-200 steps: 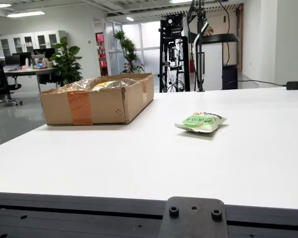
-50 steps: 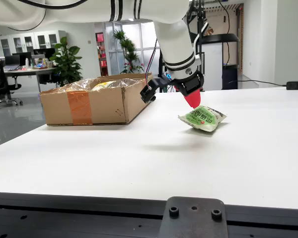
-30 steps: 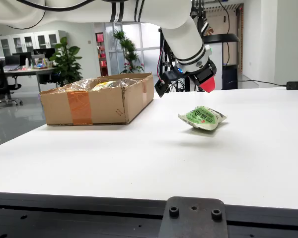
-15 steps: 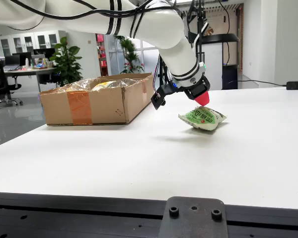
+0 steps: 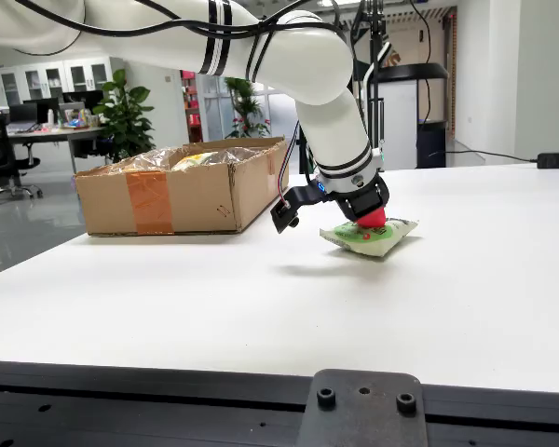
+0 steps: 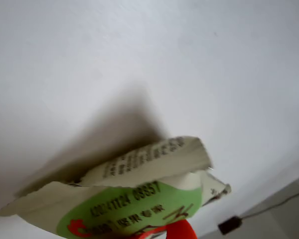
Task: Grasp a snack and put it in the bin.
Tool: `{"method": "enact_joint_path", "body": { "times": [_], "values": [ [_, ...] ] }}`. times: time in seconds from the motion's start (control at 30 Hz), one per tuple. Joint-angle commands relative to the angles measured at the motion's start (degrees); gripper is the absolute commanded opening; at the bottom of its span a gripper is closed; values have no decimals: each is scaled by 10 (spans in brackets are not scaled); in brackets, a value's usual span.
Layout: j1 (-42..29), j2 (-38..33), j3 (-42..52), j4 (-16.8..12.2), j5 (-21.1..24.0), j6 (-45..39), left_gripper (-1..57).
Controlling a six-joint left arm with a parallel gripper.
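The step in hand is judged to be the pick-up itself: the tool (image 5: 371,222), whose tip appears as a red, cup-like piece rather than two visible fingers, is pressed onto the top of a green-and-white snack packet (image 5: 373,237), and in the side view the packet's near edge appears raised off the white counter (image 5: 447,307) with a shadow beneath it, while its far end seems to be at or just above the surface. How far the tool is open cannot be told, since no jaws are seen; the packet is taken to be held at the red tip. In the close view the packet (image 6: 139,199) is seen tilted over its own shadow, printed code uppermost. Next, a lift clear of the counter and a carry leftwards in the side view, over the rim, is called for. The bin is taken to be the cardboard box (image 5: 182,191), standing well apart from the packet; it is lined with clear plastic, and something yellowish is glimpsed inside, not identifiable.
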Motion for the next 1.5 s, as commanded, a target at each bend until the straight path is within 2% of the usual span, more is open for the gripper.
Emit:
{"method": "enact_joint_path", "body": {
  "times": [0.03,0.27,0.5,0.63,0.73,0.83,1.0,1.2,1.37,1.5],
  "values": [
    [-15,1,-8,-20,51,0,-2],
    [-25,1,-85,-13,141,0,-2],
    [-16,0,-177,-5,177,18,9],
    [-14,-1,-210,-10,182,41,89],
    [-15,-1,-221,-17,184,67,174],
    [-17,-2,-225,-24,186,115,264],
    [-20,-12,-209,-36,190,207,360],
    [-16,-33,-168,-42,192,271,421],
    [-9,-44,-140,-43,192,333,444],
    [-7,-49,-123,-45,191,413,450]
  ]
}}
